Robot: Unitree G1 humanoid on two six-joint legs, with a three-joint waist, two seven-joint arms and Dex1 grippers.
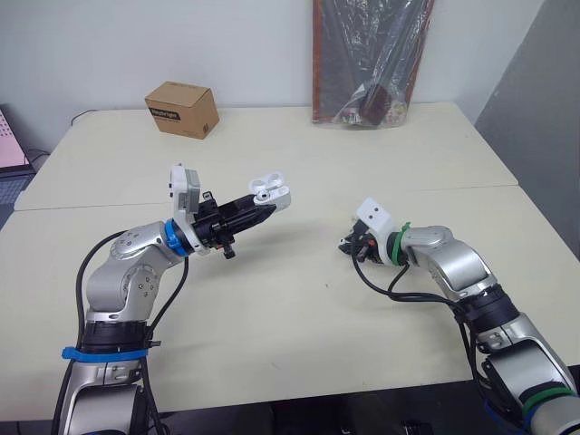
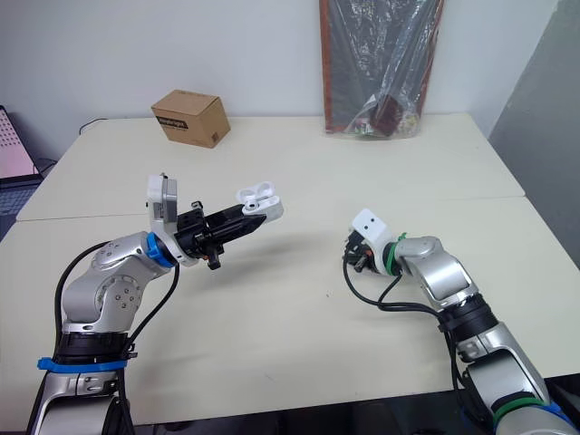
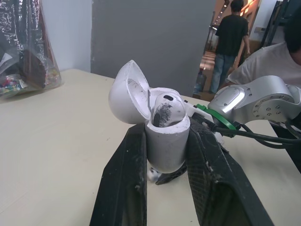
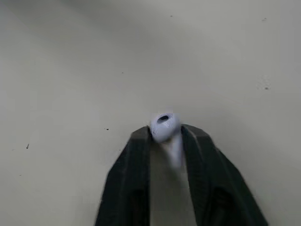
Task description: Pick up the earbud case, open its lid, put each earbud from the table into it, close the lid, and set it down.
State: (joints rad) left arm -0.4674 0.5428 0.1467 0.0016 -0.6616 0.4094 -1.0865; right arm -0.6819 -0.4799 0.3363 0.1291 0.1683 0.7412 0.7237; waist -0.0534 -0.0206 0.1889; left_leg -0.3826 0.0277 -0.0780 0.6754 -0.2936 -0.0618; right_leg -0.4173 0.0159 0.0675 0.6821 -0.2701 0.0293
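Snugly between left jaws: earbud case (image 3: 167,141)

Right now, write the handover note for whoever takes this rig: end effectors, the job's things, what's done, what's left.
Left end effector: shut on the earbud case, held up above the table, lid open.
Right end effector: shut on the second earbud, pinched at its fingertips, low over the table.
Done: case picked up, lid opened, first earbud seated in the case.
Left: carry the second earbud to the case and seat it, close the lid, set the case down.
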